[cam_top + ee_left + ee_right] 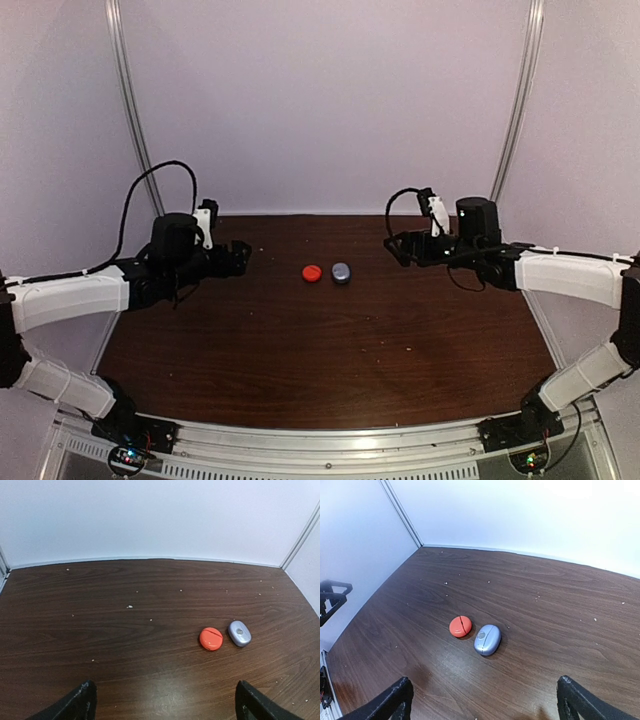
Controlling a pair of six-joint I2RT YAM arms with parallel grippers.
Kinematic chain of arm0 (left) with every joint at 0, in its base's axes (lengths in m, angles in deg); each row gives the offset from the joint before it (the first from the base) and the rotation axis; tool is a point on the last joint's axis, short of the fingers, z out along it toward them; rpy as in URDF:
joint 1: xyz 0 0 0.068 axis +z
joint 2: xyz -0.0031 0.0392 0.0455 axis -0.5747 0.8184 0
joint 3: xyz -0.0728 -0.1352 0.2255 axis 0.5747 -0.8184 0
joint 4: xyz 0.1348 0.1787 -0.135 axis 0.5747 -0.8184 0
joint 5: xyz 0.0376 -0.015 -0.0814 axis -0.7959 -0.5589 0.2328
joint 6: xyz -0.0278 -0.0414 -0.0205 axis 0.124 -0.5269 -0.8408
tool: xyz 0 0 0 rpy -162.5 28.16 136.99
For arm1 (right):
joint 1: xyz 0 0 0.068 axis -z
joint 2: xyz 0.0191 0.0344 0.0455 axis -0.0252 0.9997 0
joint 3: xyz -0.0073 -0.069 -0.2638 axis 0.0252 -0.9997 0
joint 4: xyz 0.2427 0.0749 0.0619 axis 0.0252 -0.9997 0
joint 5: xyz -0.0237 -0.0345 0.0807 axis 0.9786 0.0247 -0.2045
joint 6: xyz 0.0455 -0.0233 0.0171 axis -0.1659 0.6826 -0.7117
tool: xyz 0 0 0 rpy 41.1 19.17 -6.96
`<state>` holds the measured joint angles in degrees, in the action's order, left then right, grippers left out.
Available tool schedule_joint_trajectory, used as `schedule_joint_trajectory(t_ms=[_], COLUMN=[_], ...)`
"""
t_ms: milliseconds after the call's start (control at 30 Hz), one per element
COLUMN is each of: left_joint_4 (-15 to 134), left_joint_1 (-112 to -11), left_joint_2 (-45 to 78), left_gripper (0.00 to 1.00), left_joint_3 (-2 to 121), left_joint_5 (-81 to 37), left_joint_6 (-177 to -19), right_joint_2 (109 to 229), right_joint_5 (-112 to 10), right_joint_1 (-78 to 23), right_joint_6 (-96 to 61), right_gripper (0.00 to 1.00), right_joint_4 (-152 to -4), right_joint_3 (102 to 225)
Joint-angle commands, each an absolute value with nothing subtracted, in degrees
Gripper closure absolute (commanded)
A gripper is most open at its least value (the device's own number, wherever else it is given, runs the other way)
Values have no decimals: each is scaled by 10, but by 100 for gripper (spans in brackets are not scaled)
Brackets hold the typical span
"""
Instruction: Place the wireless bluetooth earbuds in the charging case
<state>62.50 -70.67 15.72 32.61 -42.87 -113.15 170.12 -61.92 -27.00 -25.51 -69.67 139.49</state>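
Note:
Two closed charging cases lie side by side in the middle of the brown table: a round red case (312,272) (211,638) (460,626) and, to its right, an oval silvery-blue case (341,272) (239,633) (487,639). The earbuds are out of view. My left gripper (240,258) (165,705) hovers well to the left of the cases, open, with nothing between its fingers (80,702). Off to the right of the cases, my right gripper (395,247) (485,702) is open and empty too, and only its dark fingertips (395,700) show at the wrist view's bottom corners.
White walls with metal corner rails (135,110) close in the table (300,350) at the back and sides. Small pale specks dot the wood. The left arm's fingers (332,597) show at the left edge of the right wrist view.

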Motion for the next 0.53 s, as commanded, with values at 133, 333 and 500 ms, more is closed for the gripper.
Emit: schedule_joint_trajectory(t_ms=[133,333,500], left_joint_4=[620,624,637], left_joint_1=[-700,-700,-700], left_joint_2=[58,51,64], left_gripper=[2,2,2], left_joint_3=[207,171,180], left_joint_5=[-465,-467,-470], left_joint_6=[-1204,-1221,-1214], right_joint_2=[1534,1451,1440], right_joint_5=[-557,-538,-537], right_joint_1=[-266,-266,-266], right_joint_6=[-278,-295,-295], right_gripper=[0,0,0], right_joint_4=[-635,-596,-586], right_joint_3=[1218,1123,1103])
